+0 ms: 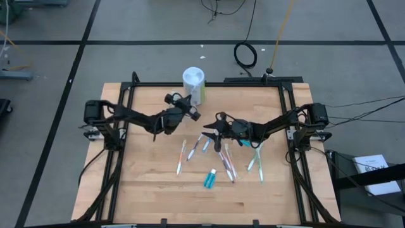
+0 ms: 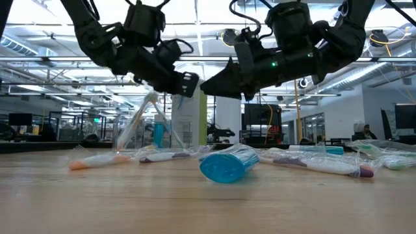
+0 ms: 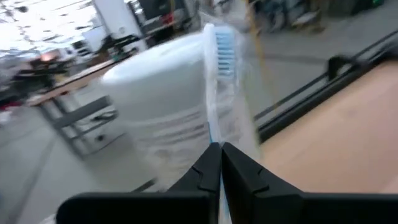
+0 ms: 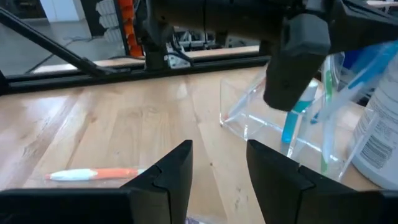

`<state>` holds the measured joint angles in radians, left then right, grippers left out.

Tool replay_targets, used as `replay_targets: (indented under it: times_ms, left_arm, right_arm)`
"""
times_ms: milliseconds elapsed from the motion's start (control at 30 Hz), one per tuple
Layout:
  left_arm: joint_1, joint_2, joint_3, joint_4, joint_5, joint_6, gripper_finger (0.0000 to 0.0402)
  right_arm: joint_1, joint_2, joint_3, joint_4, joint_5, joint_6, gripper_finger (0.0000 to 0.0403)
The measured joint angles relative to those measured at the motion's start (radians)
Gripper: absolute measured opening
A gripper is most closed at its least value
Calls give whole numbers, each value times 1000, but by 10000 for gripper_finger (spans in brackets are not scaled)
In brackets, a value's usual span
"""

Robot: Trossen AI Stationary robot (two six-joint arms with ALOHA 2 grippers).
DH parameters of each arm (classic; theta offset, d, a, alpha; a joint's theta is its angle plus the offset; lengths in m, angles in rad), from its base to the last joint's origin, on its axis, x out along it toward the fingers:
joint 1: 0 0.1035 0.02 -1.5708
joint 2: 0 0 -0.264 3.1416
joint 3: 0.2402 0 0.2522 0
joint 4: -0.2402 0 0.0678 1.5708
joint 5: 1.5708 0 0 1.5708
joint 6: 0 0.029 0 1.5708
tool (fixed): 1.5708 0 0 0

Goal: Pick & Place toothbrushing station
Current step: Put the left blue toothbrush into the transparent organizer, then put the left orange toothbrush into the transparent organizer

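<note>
My left gripper (image 1: 190,106) is at the table's far side, next to the white canister (image 1: 193,82). It is shut on a wrapped toothbrush (image 3: 219,68) with blue bristles. Beneath it stands the clear cup (image 4: 261,121) with several toothbrushes leaning in it (image 2: 146,123). My right gripper (image 4: 217,165) hangs open above mid-table (image 1: 212,136), pointing toward the cup and holding nothing. More wrapped toothbrushes (image 1: 183,155) and a teal toothpaste tube (image 1: 209,179) lie flat on the wood. My left gripper pinches the wrapped toothbrush's handle (image 3: 214,140) between its two fingers, some way below the head. The brush runs on past the fingertips, with the bristle head (image 3: 225,50) free in front of the canister. The handle behind the fingers is hidden by the gripper.
The white canister with a green label stands right behind the cup at the table's far edge. Toothbrushes lie scattered below the right arm (image 1: 256,158), and one with an orange handle (image 4: 93,174) lies near the right gripper. A black frame rail (image 1: 281,126) runs along each side of the table.
</note>
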<state>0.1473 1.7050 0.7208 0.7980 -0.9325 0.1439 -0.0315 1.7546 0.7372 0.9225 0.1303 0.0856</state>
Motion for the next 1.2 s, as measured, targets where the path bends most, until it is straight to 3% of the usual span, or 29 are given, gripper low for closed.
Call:
replay_targets:
  times_ms: [133, 367, 533, 733, 900, 1033, 1200]
  left_arm:
    - [-23, -44, 0, -184, -38, -78, 21]
    - [-27, -83, 0, -404, 36, -251, 21]
    - [-9, -84, 0, -444, 76, -263, 22]
    - [-2, -84, 0, -457, 103, -266, 26]
    - [3, -84, 0, -459, 160, -254, 71]
    - [1, -89, 1, -487, 142, -249, 124]
    - [-38, -195, 20, -635, 126, -253, 178]
  right_arm:
    - [0, 0, 0, -5, 0, 0, 141]
    - [0, 0, 0, -31, 0, 7, 141]
    - [0, 0, 0, -72, -8, 138, 141]
    - [0, 0, 0, -215, -108, 218, 141]
    - [1, 0, -1, -271, -132, 251, 141]
    - [1, 0, 0, -270, -132, 251, 141]
    - [3, 0, 0, -270, -132, 242, 141]
